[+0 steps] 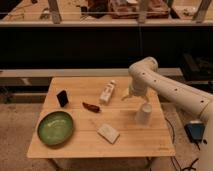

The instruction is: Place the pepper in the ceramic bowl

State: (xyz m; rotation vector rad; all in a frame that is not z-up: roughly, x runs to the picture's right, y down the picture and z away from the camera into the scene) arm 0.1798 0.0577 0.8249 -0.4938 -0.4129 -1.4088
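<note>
hovering my gripper (128, 95) over the right side of the light wooden table (150, 145), just right of the white plastic bottle (107, 93) and behind the white cup (144, 114). it's spread open. the slim dark red-brown pepper (90, 107) lies on the table between the small black block (62, 98) and the bottle, apart from the wide green glazed ceramic bowl (55, 128) at front-left. a flat white packet (108, 133) sits front-centre.

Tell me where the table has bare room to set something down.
Barest: the front right corner of the table, past the cup and the white packet. Also the back left strip behind the black block. Crowded: the middle band, where pepper, bottle and the gripper beside it sit close. The bowl fills front left.
</note>
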